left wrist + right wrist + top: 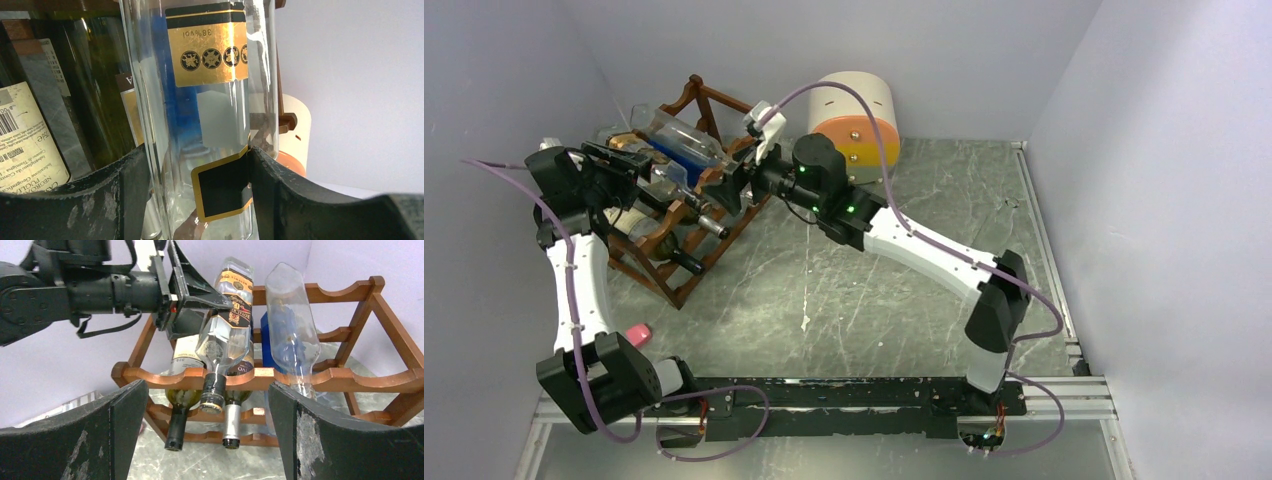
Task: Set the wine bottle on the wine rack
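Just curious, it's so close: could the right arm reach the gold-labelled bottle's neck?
Probably yes: the right tool is open, facing the wine rack, where the gold-labelled bottle pokes its neck out unobstructed.

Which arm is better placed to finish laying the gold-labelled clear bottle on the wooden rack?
Left. The left gripper is shut on the wine bottle, whose neck lies across the front rail of the wine rack. The right gripper is open and empty, only facing the rack from the front.

wine bottle (220, 60) cropped (both ends), wine rack (350, 377) cropped right
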Controlling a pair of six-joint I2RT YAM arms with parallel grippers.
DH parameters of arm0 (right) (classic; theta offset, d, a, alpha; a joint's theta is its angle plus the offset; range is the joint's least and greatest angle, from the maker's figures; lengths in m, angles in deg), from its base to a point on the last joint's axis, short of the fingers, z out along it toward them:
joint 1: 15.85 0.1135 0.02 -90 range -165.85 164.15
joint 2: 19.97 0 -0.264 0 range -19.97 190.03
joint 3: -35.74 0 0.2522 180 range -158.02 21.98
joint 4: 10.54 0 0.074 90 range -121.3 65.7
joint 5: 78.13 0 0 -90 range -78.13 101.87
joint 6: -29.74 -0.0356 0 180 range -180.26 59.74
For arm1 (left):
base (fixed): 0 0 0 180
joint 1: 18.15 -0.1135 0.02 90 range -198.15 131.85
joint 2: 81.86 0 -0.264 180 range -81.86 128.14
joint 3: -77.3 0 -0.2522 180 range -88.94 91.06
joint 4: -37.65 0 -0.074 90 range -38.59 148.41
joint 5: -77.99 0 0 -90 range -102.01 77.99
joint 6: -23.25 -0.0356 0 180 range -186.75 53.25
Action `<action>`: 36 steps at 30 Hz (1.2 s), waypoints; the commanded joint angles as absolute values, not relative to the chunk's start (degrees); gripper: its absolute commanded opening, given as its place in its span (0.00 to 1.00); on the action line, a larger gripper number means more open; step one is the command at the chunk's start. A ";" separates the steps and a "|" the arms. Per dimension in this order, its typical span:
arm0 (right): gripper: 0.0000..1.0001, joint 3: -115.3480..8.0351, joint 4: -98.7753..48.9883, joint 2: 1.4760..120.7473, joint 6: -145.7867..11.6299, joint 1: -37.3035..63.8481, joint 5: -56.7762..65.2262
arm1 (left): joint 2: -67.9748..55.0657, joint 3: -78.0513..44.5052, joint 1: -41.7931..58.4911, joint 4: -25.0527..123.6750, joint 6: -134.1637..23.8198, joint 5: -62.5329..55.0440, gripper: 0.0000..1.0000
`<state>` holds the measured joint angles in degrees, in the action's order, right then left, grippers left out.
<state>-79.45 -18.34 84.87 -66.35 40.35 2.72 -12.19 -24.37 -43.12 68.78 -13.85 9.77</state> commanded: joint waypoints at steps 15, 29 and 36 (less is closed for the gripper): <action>0.94 -64.15 -6.42 73.05 -68.96 40.25 4.66 | -12.87 -26.63 -44.72 63.78 -16.63 3.95 0.53; 0.94 -63.08 -6.00 72.41 -69.49 40.30 4.65 | -10.90 -22.82 -45.24 68.76 -20.62 3.02 0.98; 0.94 -62.26 -5.59 71.75 -69.50 40.25 4.72 | -10.44 -17.98 -45.37 74.97 -26.41 -1.06 1.00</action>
<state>-63.58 -7.85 74.27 -69.28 40.37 3.83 -10.27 -21.79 -44.21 70.97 -21.15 4.38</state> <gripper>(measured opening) 0.936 0.995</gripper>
